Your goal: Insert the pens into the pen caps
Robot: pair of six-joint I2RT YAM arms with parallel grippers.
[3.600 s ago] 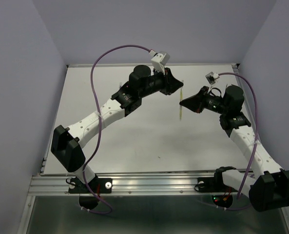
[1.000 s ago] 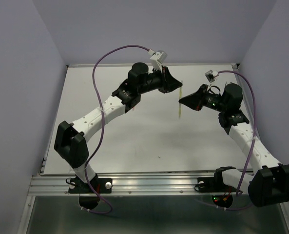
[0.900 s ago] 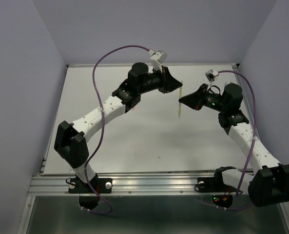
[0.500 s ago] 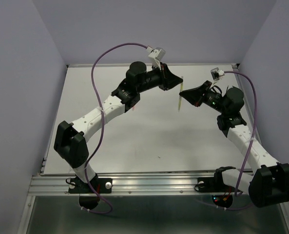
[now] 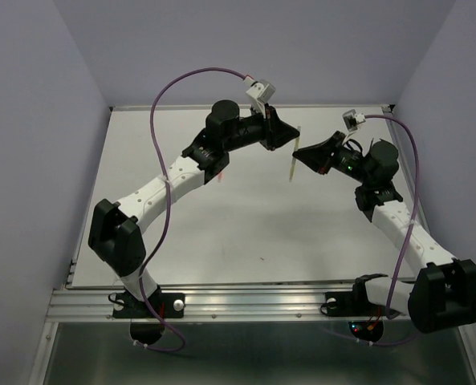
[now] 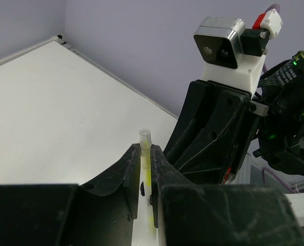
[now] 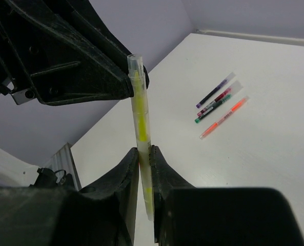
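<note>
The left tool [image 6: 144,150] pinches the clear pen cap [image 6: 144,136] and the right tool [image 7: 143,152] pinches the pale yellow pen [image 7: 140,115], held above the surface [image 7: 264,143], its tip inside that cap. Four other pens [image 7: 217,105] lie together on the surface.

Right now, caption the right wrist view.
Right gripper and left gripper pinch one yellow pen; four pens lie on the table.

Left tool [image 6: 145,152], right tool [image 7: 144,152] pinched, tip-to-tip
</note>
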